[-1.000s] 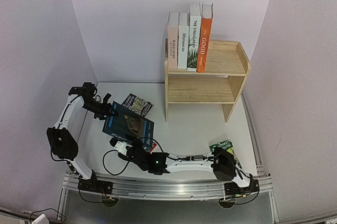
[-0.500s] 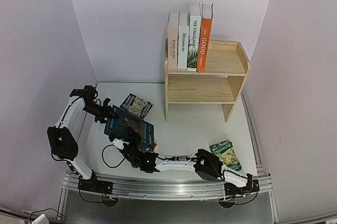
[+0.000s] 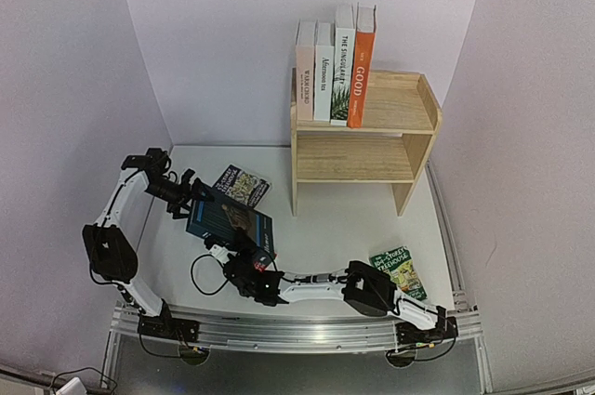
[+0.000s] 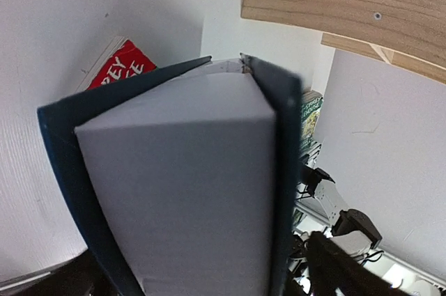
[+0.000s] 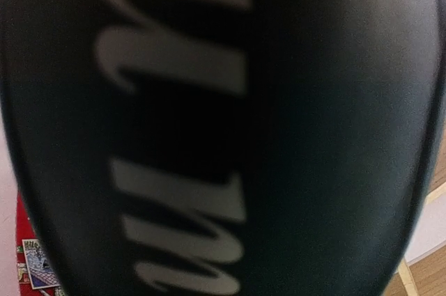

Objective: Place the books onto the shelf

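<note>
The dark blue hardback book (image 3: 228, 218) hangs tilted over the white table (image 3: 325, 218), at 8 o'clock from the light two-tier wooden shelf (image 3: 372, 135); the left gripper (image 3: 193, 192) straddles its 10 o'clock edge and the right gripper (image 3: 240, 251) meets its 5 o'clock corner, but I cannot tell whether either clamps; stiff boards, splaying pages, probably slick, so pinch near the spine; four upright books (image 3: 335, 65) crowd the top tier's left; a flowered paperback (image 3: 242, 184) lies at 12 o'clock, a green paperback (image 3: 398, 269) at 4.
</note>
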`<state>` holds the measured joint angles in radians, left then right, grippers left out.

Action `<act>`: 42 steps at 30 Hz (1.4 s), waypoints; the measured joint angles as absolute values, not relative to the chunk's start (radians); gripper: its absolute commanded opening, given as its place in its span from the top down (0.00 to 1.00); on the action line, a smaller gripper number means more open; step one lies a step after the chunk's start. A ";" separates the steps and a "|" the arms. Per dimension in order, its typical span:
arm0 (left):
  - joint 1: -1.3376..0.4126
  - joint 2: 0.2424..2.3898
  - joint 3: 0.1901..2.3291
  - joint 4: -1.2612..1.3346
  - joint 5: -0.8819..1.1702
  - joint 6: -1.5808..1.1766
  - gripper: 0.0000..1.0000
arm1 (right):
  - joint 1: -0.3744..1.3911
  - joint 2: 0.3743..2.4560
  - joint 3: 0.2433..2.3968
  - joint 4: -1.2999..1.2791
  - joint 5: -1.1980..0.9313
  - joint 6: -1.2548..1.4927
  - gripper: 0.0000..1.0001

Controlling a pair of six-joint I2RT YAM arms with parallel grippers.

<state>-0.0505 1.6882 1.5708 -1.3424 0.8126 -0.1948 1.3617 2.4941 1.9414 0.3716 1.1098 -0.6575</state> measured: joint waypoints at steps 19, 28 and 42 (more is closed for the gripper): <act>0.169 1.518 1.910 -1.110 0.697 -0.218 0.00 | 1.316 1.784 1.600 -0.003 0.592 -0.070 0.94; 0.168 1.407 1.767 -1.023 0.622 -0.237 0.00 | 1.315 1.356 1.588 -0.251 0.492 0.059 0.98; 0.168 1.391 1.719 -1.001 0.598 -0.236 0.00 | 1.313 0.961 1.647 -0.540 0.840 -0.034 0.92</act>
